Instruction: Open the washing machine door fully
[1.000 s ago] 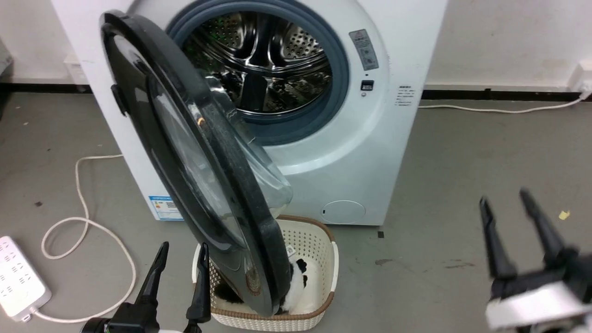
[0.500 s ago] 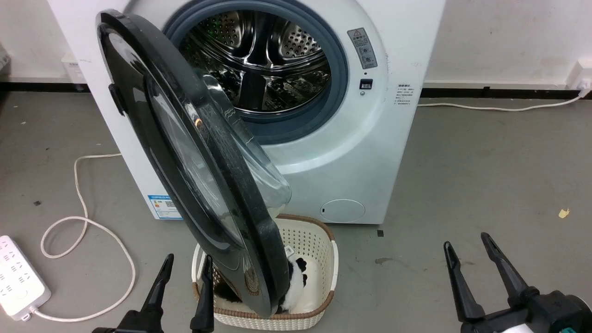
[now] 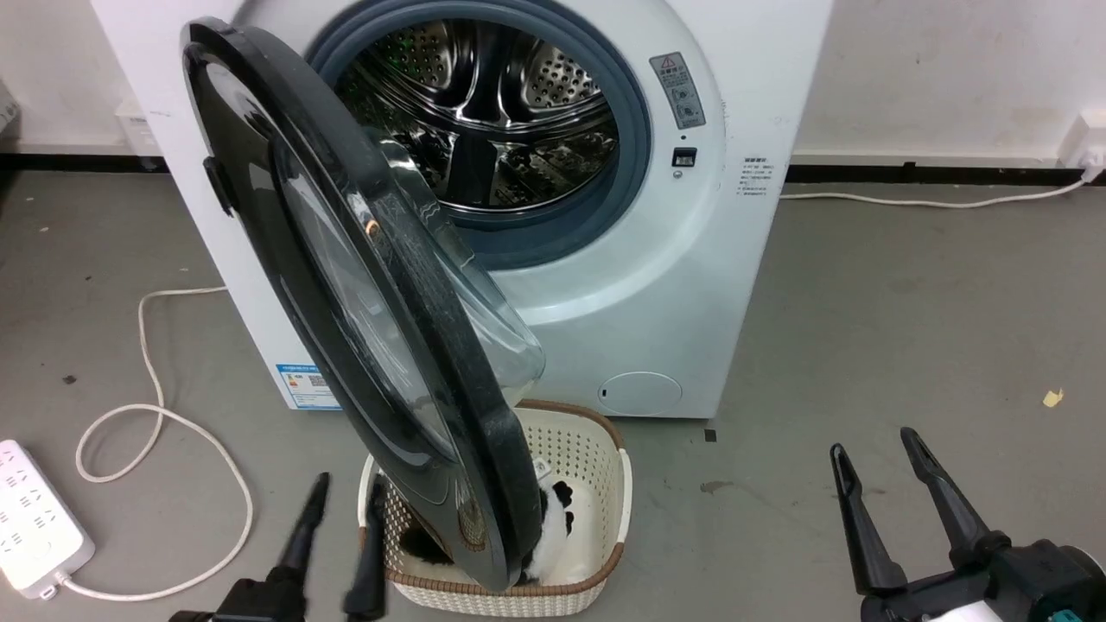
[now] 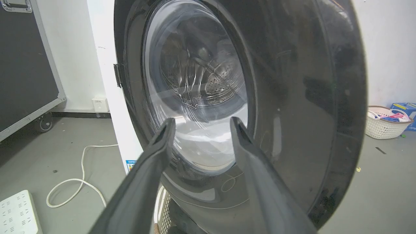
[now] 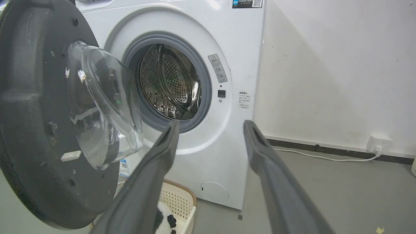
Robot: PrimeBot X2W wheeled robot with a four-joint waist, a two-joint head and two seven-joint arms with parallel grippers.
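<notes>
The washing machine door (image 3: 346,285), a glossy black disc with a clear glass bowl, stands about half open on its left hinge, its free edge hanging over a basket. Behind it the white washing machine (image 3: 657,285) shows its grey gasket and steel drum. My left gripper (image 3: 349,484) is open and slightly blurred, low beside the door's bottom edge on its outer side. The left wrist view has my left gripper (image 4: 202,121) facing the door's (image 4: 292,97) outer glass. My right gripper (image 3: 873,445) is open and empty at the lower right, well clear of the door. The right wrist view shows my right gripper (image 5: 212,123) and the door's inner face (image 5: 32,130).
A cream basket (image 3: 605,484) holding a black-and-white soft item sits on the floor under the door. A white power strip (image 3: 34,518) and looped cable (image 3: 147,415) lie at left. A black wheeled case (image 4: 22,65) stands left of the machine. Bare grey floor lies to the right.
My right gripper has dropped lower and moved left from a second ago, then held still. My left gripper has shifted slightly and is blurred. The door has not swung.
</notes>
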